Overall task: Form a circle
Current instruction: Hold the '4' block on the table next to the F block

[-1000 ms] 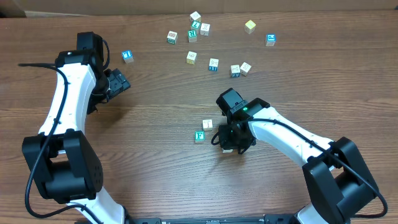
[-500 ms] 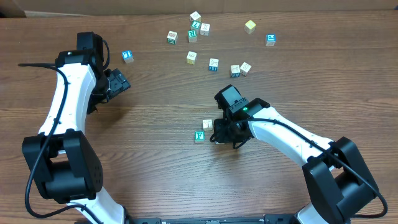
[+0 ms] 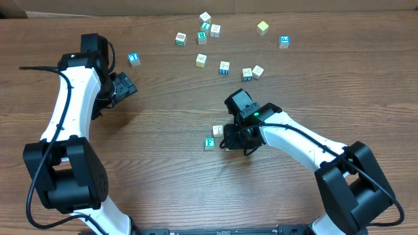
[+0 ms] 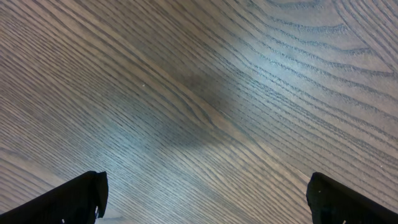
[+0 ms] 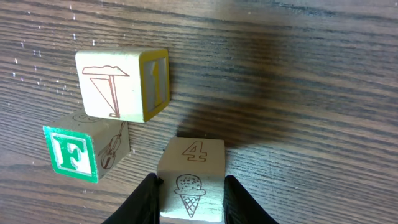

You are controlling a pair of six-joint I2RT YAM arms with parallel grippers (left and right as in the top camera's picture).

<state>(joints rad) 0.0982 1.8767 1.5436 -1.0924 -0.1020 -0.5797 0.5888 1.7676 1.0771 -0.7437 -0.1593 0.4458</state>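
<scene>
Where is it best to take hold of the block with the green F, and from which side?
Probably from straight above, pinching two opposite side faces of the green F block. It is a cube lying flat, F upward. The yellow-sided block and the 4 block in the right hand sit close, so choose the freer pair.

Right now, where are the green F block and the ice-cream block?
green F block (image 5: 70, 154): right wrist view, on its green face.
ice-cream block (image 5: 191, 191): right wrist view, on the ice-cream picture.

Cubes crowd the far table; near side open.
</scene>
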